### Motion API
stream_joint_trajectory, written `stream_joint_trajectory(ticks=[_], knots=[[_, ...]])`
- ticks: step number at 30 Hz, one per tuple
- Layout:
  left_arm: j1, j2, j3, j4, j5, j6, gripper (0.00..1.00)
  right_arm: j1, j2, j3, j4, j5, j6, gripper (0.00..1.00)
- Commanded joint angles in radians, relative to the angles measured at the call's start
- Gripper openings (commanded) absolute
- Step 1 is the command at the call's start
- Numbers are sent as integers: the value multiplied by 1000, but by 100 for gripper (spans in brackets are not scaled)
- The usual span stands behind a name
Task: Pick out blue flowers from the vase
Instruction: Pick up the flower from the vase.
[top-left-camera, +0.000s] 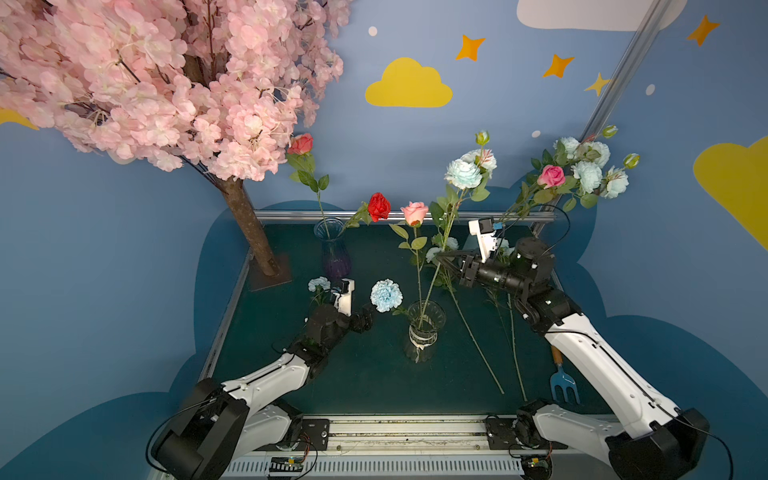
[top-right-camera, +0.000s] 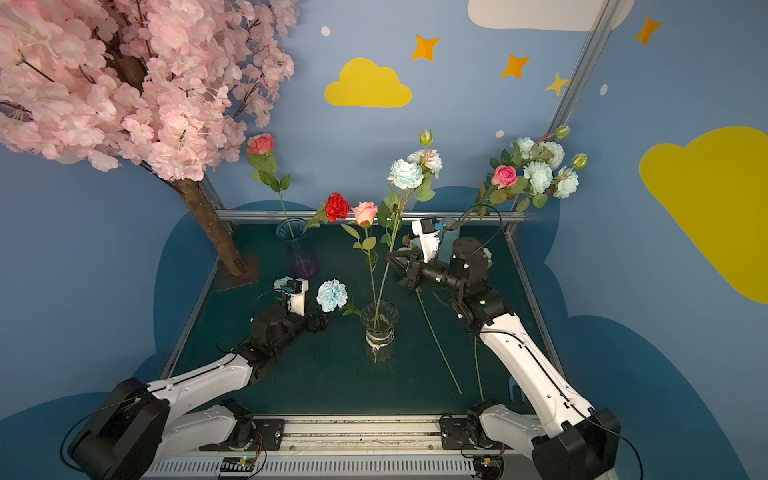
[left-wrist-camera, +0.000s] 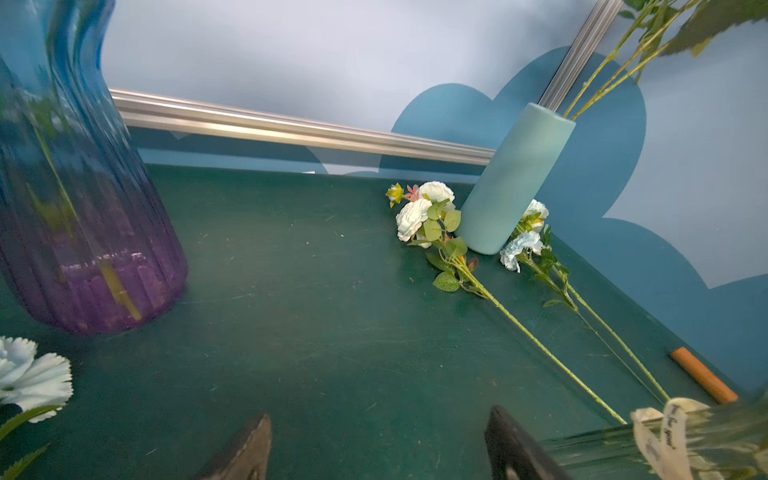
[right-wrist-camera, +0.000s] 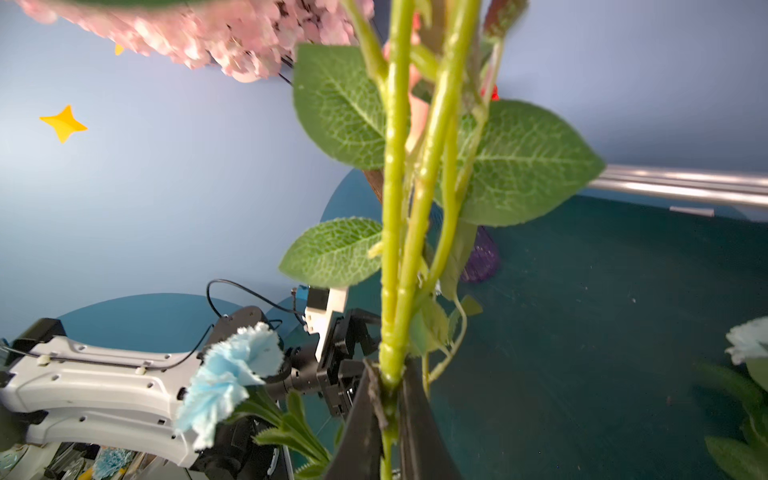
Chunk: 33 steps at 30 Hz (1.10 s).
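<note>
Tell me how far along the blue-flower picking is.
Done: two blue stems lie on the table. In hand: right gripper, jaws shut on the blue spray's stem in the clear vase. Left: that spray, a carnation, and blue blooms in the far vase.

A pink blossom tree (top-left-camera: 158, 83) stands at the far corner; a purple vase (top-left-camera: 336, 253) holds 2 roses; a small garden fork (top-left-camera: 564, 380) lies on the green table (top-left-camera: 365, 374).

Pale blue flowers (top-left-camera: 462, 173) stand tilted in the clear vase (top-left-camera: 425, 328), their green stem pinched by the right tool (right-wrist-camera: 390, 390).
</note>
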Motion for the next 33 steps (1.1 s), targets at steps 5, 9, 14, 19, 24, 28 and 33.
stream_joint_trajectory(ticks=[5, 9, 14, 19, 24, 28, 33], knots=[[2, -155, 24, -128, 38, -6, 81, 4, 1, 258, -230, 43, -83, 0], [5, -305, 66, -299, 6, 3, 81, 3, 20, 389, -333, 51, -110, 0], [7, -475, 152, -516, -8, 1, 82, 2, 28, 469, -388, 88, -130, 0], [7, -574, 251, -661, 10, -23, 82, 2, 34, 536, -383, 68, -128, 0], [12, -575, 413, -761, 94, -30, 85, 0, 73, 656, -373, -2, -104, 0], [22, -462, 658, -949, 195, -7, 86, 0, 115, 729, -323, -86, -65, 0], [28, -380, 802, -909, 362, -8, 86, 0, 143, 716, -212, -181, 5, 0]])
